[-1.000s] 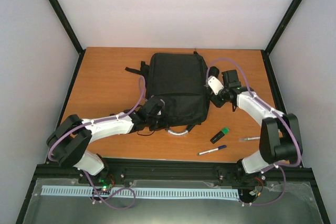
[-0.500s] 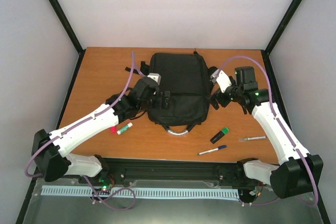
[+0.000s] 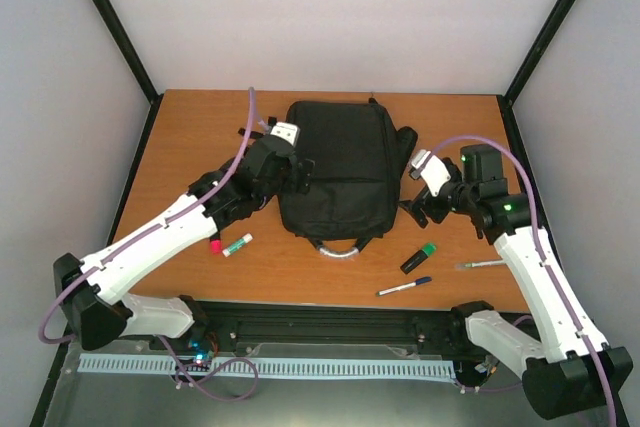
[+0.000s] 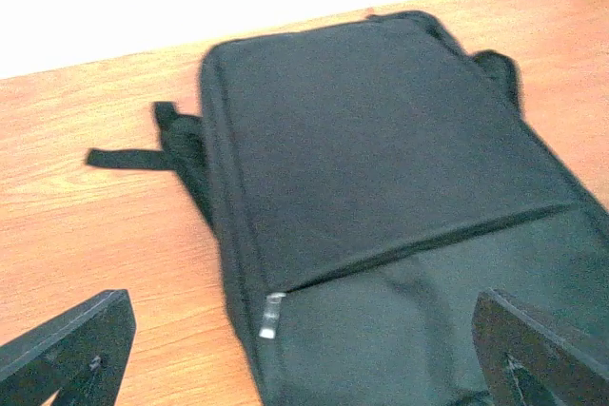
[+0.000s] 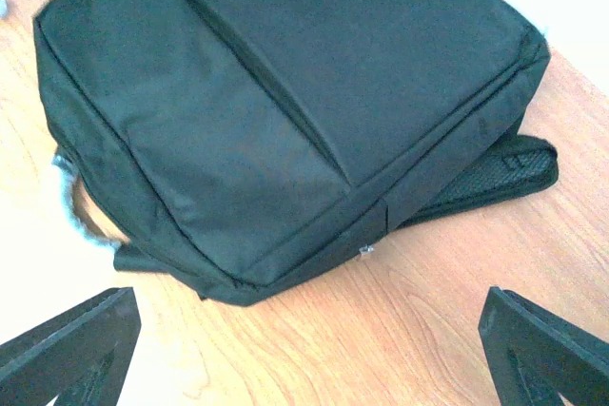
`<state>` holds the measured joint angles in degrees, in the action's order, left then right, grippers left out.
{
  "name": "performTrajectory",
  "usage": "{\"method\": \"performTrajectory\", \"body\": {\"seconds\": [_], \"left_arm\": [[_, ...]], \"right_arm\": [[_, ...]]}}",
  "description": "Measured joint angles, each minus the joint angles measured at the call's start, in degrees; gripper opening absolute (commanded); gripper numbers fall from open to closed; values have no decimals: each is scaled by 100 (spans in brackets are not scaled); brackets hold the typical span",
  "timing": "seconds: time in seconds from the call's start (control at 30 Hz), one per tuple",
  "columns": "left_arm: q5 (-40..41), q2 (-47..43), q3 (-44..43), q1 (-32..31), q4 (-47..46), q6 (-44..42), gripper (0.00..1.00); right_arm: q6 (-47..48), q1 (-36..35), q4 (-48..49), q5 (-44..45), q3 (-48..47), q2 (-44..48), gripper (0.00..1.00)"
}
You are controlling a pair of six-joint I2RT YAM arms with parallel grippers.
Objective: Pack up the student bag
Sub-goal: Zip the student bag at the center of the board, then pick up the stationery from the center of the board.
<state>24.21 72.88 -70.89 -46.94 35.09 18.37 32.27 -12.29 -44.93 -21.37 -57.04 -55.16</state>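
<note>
One black backpack (image 3: 340,167) lying flat, left gripper (image 3: 300,172) and right gripper (image 3: 413,209) each spread wide, empty, two markers (image 3: 419,258), two pens (image 3: 404,287) loose on table (image 3: 200,127).

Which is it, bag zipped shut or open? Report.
Shut: the student bag lies flat, zip lines closed, no gap in any view.
</note>
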Motion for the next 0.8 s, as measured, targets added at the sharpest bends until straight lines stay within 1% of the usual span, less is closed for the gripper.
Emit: {"method": "performTrajectory", "body": {"seconds": [0.07,0.13,0.17,0.27,0.33,0.43,0.53,0.67,0.8], "left_arm": [[426,48,0,37,2,101,100],[734,210,-31,162,120,168,100],[809,345,-79,245,210,157,100],[876,719,-35,444,219,46,100],[713,699,157,557,201,-26,99],[219,529,321,748,227,-63,91],[-127,417,321,848,219,-85,89],[-476,385,321,866,225,-87,89],[-658,363,321,866,229,-87,89]], "right_arm": [[234,0,-61,83,2,-96,100],[542,7,-114,116,48,-208,95],[752,7,-197,111,70,-254,93],[1563,7,-605,83,114,-391,80],[2157,7,-922,92,153,-503,73],[2927,7,-1342,186,400,-691,70],[3469,7,-1480,389,920,-723,68],[3928,-20,-1316,732,1681,-693,64],[4122,-55,-953,1043,2065,-774,58]]}}
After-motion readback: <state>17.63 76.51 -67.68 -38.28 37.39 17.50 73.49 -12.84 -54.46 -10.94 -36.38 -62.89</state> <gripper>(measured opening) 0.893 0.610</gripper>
